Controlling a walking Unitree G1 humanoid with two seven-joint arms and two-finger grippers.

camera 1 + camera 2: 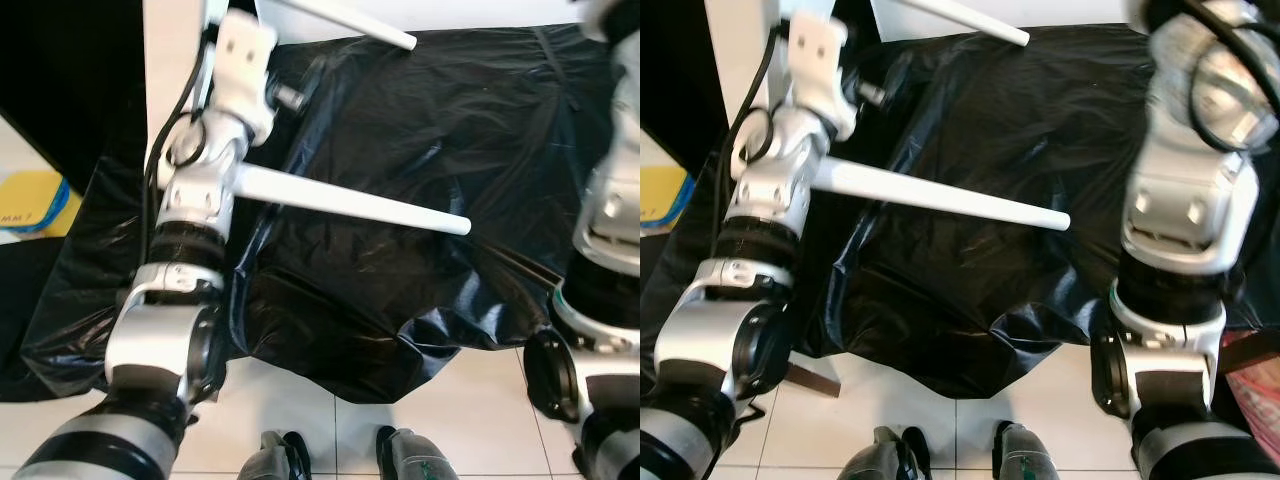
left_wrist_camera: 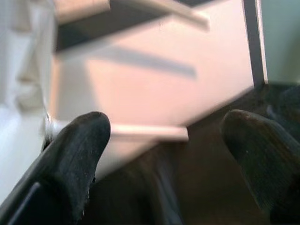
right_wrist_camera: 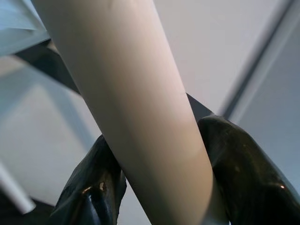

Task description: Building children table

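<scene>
A white table leg (image 1: 350, 203) juts out over the black sheet from the white tabletop panel (image 1: 170, 70) standing at the upper left. A second white leg (image 1: 350, 20) sticks out near the top. My left arm (image 1: 205, 170) reaches up along the panel. In the left wrist view my left gripper (image 2: 164, 136) is open, its fingertips (image 2: 75, 150) apart, facing the panel's underside and a leg (image 2: 150, 132). My right arm (image 1: 1190, 200) is raised on the right. In the right wrist view my right gripper (image 3: 159, 159) is shut on a thick white leg (image 3: 131, 93).
A crumpled black plastic sheet (image 1: 420, 130) covers the raised surface ahead, hanging down to the white tiled floor (image 1: 470, 420). A yellow object (image 1: 35, 200) lies at the far left. Something red and pink (image 1: 1252, 375) sits at the lower right. My feet (image 1: 400, 455) stand near the sheet's edge.
</scene>
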